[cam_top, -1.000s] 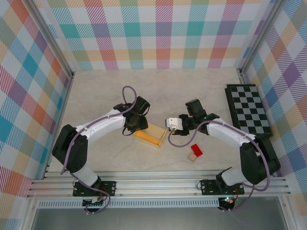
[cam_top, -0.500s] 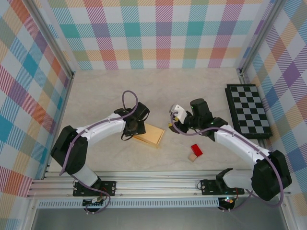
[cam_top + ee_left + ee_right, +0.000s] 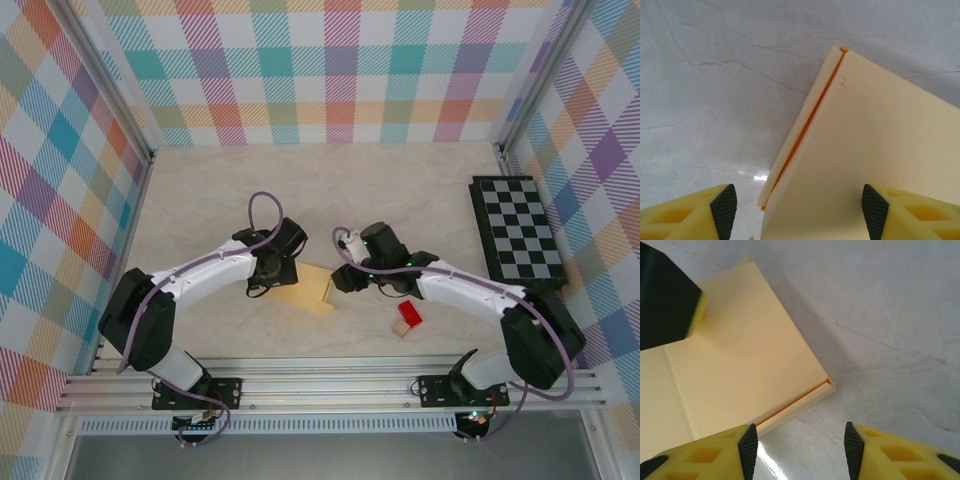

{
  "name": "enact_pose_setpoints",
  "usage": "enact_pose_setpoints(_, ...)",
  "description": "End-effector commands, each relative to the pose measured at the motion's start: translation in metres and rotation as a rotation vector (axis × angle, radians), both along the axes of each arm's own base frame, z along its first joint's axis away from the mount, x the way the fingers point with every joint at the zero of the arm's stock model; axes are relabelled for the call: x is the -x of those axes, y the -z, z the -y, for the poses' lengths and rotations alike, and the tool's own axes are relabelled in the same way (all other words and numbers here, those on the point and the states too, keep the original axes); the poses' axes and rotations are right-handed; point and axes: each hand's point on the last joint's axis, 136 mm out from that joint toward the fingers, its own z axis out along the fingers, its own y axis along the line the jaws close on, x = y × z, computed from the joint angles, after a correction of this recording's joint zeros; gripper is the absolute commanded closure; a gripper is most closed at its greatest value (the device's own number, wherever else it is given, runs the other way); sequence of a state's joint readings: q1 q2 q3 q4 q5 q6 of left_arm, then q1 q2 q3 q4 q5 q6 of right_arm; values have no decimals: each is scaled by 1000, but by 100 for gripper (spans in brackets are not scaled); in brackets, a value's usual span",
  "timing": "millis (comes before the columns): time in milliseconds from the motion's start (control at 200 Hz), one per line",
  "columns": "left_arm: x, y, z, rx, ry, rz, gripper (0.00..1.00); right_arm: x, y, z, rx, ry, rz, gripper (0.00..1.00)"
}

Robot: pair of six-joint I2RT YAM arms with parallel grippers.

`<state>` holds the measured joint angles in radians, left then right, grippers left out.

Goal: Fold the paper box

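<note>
Marbled table [image 3: 400, 190], plaid walls around. The left gripper [image 3: 799, 207] has spread its jaws and hangs over the paper box [image 3: 312, 285] without clasping it. The right gripper [image 3: 800, 450], also widened and empty, has swung in to the box's right end. With both let go, folding looks nearly finished. The box lies mid-table, toward the near edge: a partly closed, pale-yellow carton with a thin orange seam along its lid.

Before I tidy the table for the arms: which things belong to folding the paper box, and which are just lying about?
Part of the job: paper box, pale yellow, between the arms; left gripper and right gripper, both open over it.
Lying about: red block and tan cube, right of the box; black-and-white checkered board at the table's right edge.
</note>
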<state>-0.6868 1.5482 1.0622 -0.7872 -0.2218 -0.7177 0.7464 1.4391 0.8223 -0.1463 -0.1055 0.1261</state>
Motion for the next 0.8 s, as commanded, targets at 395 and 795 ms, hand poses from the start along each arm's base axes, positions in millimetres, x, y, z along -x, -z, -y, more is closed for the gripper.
enact_pose_setpoints(395,25,19,-18,-40,-20,-46,29,-11,38,-28,72,114,-64,48)
enact_pose_setpoints(795,20,39,-21,-36,-50,-74,29,-19,45,-20,163,143,-57,47)
